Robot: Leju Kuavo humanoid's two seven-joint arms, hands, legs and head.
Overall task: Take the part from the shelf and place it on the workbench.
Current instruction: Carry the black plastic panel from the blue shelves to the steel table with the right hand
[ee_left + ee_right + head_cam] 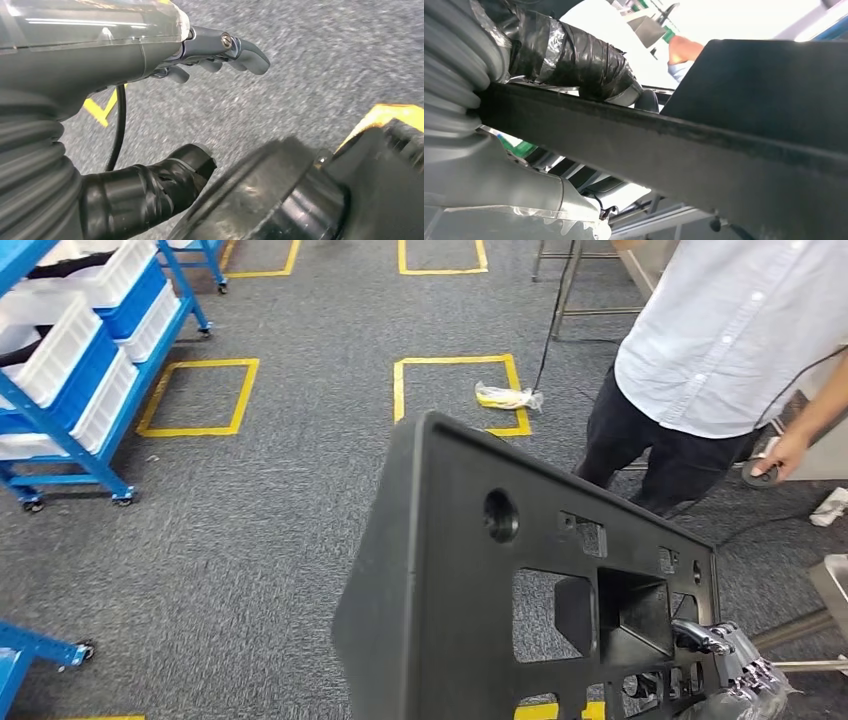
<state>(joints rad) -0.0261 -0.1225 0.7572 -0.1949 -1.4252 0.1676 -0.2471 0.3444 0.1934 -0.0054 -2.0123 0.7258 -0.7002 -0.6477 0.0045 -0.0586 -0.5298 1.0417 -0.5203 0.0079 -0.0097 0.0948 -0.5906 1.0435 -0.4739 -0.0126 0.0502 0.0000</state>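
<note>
A large black plastic part [470,570] with several cut-outs and a round hole stands tilted in the lower middle of the head view, above the carpet. My right hand [735,665] grips its lower right edge, with fingers hooked by the cut-outs. In the right wrist view the part's long dark edge [684,137] runs across the picture, and my taped thumb [574,55] presses on it. My left hand [165,60] hangs over the grey carpet with its fingers [235,47] and thumb [175,172] apart, holding nothing.
A blue shelf [70,410] with white bins stands at the far left. A person in a white shirt [730,330] stands close at the right. Yellow tape squares [200,395] mark the carpet, and a yellow wrapped item [507,397] lies on one. A grey bench corner [832,585] shows at right.
</note>
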